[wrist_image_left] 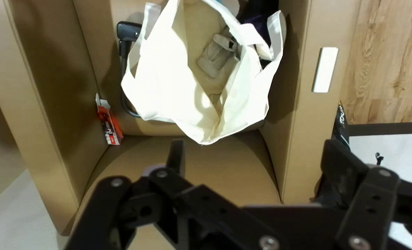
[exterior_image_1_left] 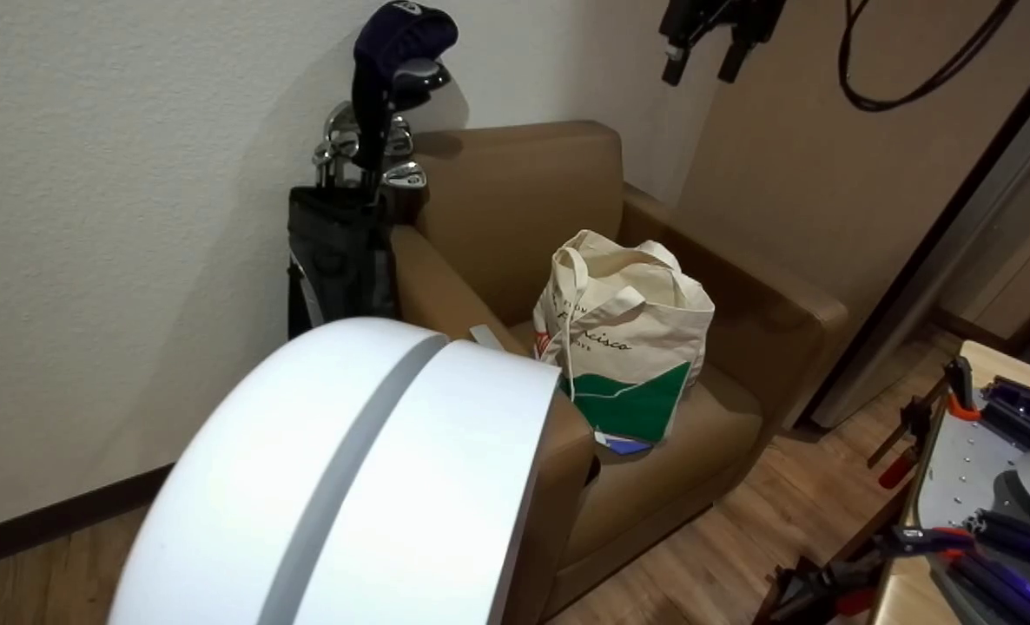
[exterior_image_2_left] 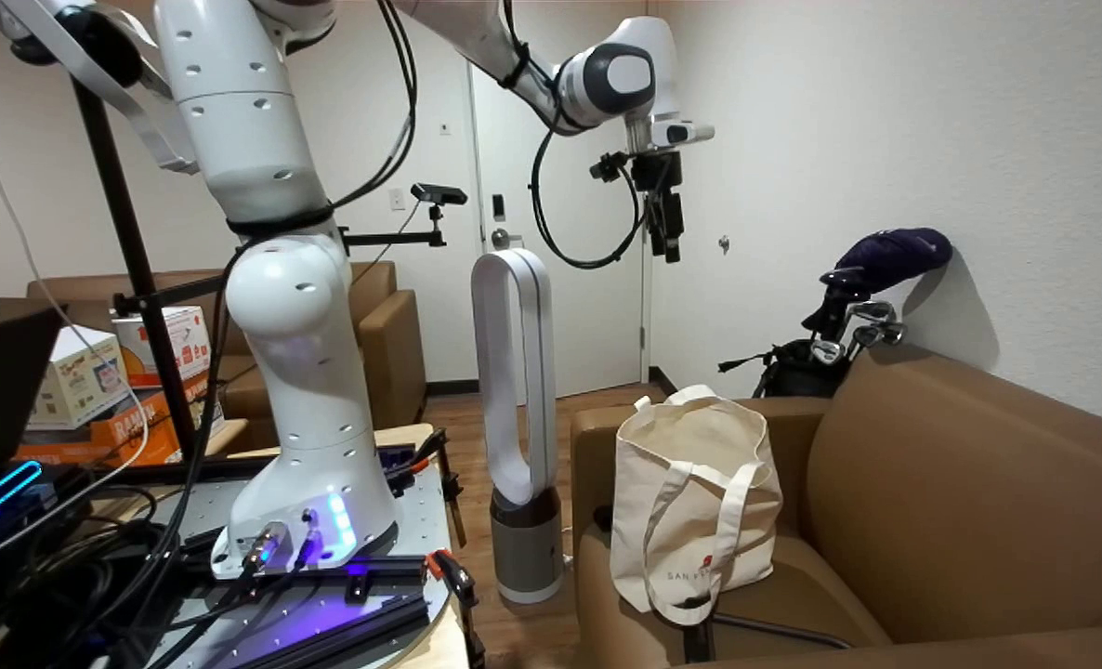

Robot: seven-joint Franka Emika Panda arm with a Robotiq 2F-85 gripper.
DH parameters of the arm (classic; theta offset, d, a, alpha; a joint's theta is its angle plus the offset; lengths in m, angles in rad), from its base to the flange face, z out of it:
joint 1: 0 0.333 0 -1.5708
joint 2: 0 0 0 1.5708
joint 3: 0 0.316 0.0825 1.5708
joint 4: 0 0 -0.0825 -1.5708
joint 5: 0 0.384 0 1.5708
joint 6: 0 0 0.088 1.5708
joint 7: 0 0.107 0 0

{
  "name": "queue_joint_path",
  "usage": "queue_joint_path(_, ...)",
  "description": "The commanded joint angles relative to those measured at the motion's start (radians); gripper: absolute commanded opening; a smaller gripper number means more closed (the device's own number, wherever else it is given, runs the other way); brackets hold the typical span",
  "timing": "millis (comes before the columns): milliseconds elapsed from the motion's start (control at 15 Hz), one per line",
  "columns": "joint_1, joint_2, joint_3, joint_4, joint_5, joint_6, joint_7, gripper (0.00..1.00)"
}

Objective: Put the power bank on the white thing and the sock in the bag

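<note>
Lying flat on an armrest [wrist_image_left: 313, 139] of the brown armchair [exterior_image_1_left: 515, 208], the power bank [wrist_image_left: 325, 70] shows at the right in the wrist view; in an exterior view it appears just past the edge of the white thing [exterior_image_1_left: 411, 469], which looms nearest that camera. In an exterior view the white thing is a tall loop on a grey base [exterior_image_2_left: 526, 557], standing on the floor [exterior_image_1_left: 784, 521] beside the armchair. The bag [exterior_image_1_left: 628, 338] sits upright on the seat [exterior_image_1_left: 710, 425], mouth open. Inside it, in the wrist view, is a crumpled grey-beige item [wrist_image_left: 216, 57]; I cannot tell whether that is the sock. Left of the bag lies a black bent rod [wrist_image_left: 124, 48] with a thick end, and farther left, close by the opposite armrest [wrist_image_left: 25, 114], a red-and-white packet [wrist_image_left: 110, 125]. The hand [exterior_image_1_left: 700, 76] hangs above the armchair, clear of both bag and power bank, its fingers [wrist_image_left: 176, 158] spread apart. At the far left in an exterior view, golf clubs [exterior_image_1_left: 404, 175] stand in a black golf bag [exterior_image_1_left: 341, 260]. The robot arm [exterior_image_2_left: 277, 288] reaches over from the counter [exterior_image_1_left: 910, 599], at the near right in an exterior view.
</note>
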Motion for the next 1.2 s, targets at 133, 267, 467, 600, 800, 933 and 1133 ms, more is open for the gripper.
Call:
queue_joint_path(133,0.087,0.187,0.018,0.044,0.012,0.029,0.104,1.0)
queue_joint_path(267,0.126,0.254,0.019,0.06,0.007,0.03,0.135,1.0)
queue_joint_path(467,0.165,0.33,0.007,0.105,0.022,0.021,0.121,1.0)
queue_joint_path(600,0.179,0.31,-0.006,0.075,0.005,0.029,0.115,1.0)
queue_joint_path(800,0.185,0.333,-0.02,0.113,-0.005,0.029,0.132,1.0)
queue_joint_path(933,0.19,0.364,-0.016,0.105,0.029,0.045,0.131,1.0)
queue_joint_path(1133,0.205,0.449,0.0,0.103,0.104,0.067,0.093,1.0)
